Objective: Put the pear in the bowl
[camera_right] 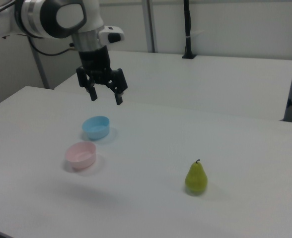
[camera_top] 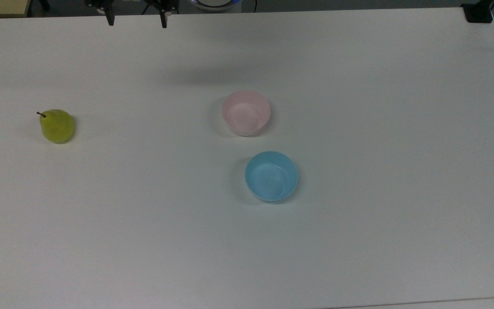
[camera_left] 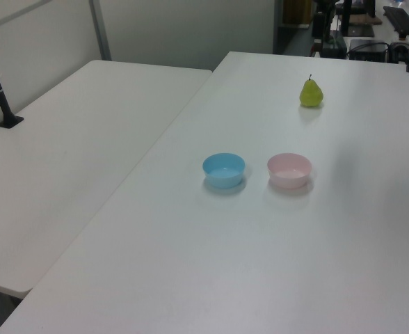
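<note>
The pear [camera_top: 57,125] stands upright on its base, stem up, alone on the white table [camera_top: 358,236], well apart from the pink bowl [camera_top: 246,113] and the blue bowl [camera_top: 271,176] beside it. Both bowls sit mouth up, ready to receive. High above the table the gripper [camera_right: 105,91] hangs with fingers spread wide, holding nothing, probably readied for the grasp. I can read no writing anywhere.
</note>
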